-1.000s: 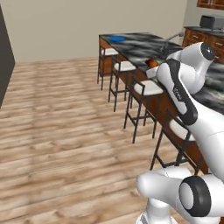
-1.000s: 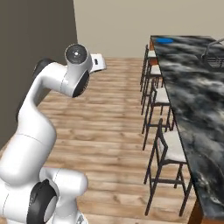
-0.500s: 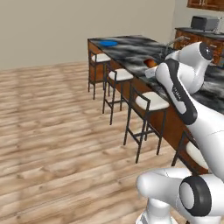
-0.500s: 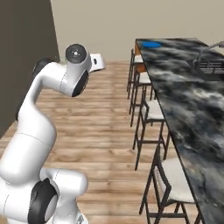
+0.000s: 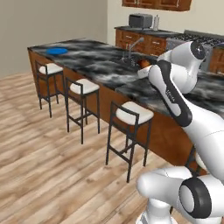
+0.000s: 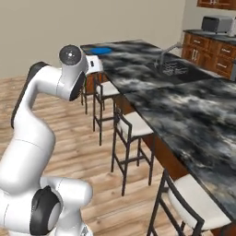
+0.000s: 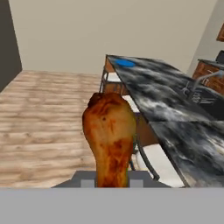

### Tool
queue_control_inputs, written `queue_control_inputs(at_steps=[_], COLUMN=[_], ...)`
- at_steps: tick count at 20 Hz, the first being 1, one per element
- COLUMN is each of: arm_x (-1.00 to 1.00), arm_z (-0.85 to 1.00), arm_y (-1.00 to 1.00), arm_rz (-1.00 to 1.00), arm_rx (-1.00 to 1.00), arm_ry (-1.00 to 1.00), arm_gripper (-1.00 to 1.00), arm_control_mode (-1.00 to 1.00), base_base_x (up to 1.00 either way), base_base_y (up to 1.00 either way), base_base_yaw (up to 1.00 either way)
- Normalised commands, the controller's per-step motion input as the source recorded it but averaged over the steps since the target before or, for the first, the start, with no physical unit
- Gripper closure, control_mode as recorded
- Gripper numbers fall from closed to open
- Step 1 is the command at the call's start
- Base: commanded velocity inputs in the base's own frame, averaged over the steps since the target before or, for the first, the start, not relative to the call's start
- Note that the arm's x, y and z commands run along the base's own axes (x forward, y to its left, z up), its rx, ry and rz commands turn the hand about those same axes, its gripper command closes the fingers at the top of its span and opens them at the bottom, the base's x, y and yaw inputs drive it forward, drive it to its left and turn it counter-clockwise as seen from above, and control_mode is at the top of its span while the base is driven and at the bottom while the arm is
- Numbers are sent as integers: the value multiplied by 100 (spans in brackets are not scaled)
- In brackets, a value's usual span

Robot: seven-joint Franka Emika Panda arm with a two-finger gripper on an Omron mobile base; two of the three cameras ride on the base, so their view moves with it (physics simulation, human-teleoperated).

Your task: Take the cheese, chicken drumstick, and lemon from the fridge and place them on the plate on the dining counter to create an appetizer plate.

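Note:
My gripper [image 7: 111,181] is shut on the chicken drumstick [image 7: 109,135], a reddish-brown piece that stands fat end up and close to the hand view. In the left base view the drumstick [image 5: 144,63] shows as a small reddish spot at the hand, above the dining counter [image 5: 109,70] near the sink. The blue plate [image 5: 57,50] lies at the far end of the black-and-grey marbled top, well away from the hand. The plate [image 6: 100,50] sits just past the hand in the right base view, and the plate [image 7: 126,63] is small and far in the hand view. Cheese and lemon are out of view.
Four white-seated stools [image 5: 130,114] [image 5: 84,86] [image 5: 49,68] line the counter's near side. A sink with a tall faucet [image 6: 171,68] is set into the top. A toaster oven [image 5: 140,20] stands on the back wall counter. Open wooden floor [image 5: 39,153] lies to the left.
The whole picture has shifted as the base drove and turned along the island; the counter and stools are nearer and the plate's end has swung left. The gripper still holds the drumstick.

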Motion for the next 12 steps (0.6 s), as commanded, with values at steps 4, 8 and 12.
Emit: queue_control_inputs(at_steps=[4,8,12], arm_x=[0,0,0], arm_z=[0,0,0], arm_y=[0,0,0], arm_rz=[0,0,0], arm_rx=[0,0,0], arm_ry=[0,0,0], arm_gripper=[100,100,100], arm_control_mode=[100,100,100], base_base_x=[100,84,36], base_base_y=[86,100,100], base_base_yaw=[-72,-59,-41])
